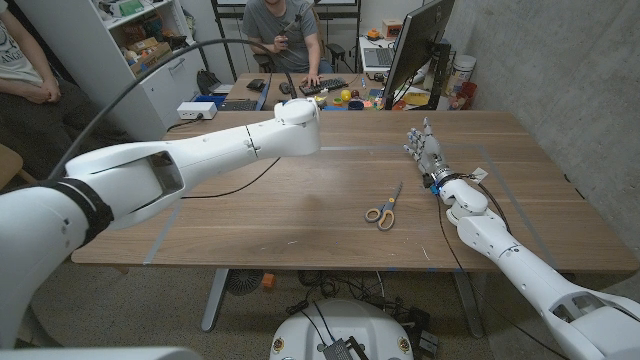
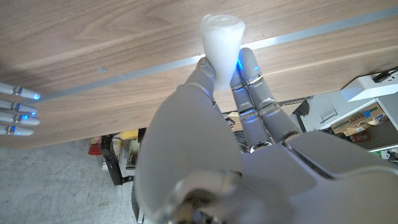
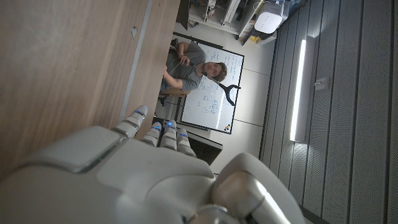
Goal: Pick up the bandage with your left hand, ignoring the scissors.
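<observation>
In the left wrist view my left hand (image 2: 205,124) grips a white bandage roll (image 2: 222,36) between thumb and fingers, one end sticking out past the fingertips with the wooden table (image 2: 93,37) behind it. In the head view my left arm (image 1: 200,155) reaches across the picture, raised over the table, and its wrist end (image 1: 297,112) hides the hand and the bandage. The orange-handled scissors (image 1: 381,210) lie on the table right of centre, untouched. My right hand (image 1: 425,150) stands near the table's right side with fingers apart, holding nothing; its back also shows in the right wrist view (image 3: 149,168).
A person (image 1: 285,35) sits behind the table's far edge at a keyboard (image 1: 322,87). A monitor (image 1: 412,45) and small colourful items stand at the back right. A black cable (image 1: 235,185) runs over the table's left part. A second person (image 1: 25,70) is at the far left.
</observation>
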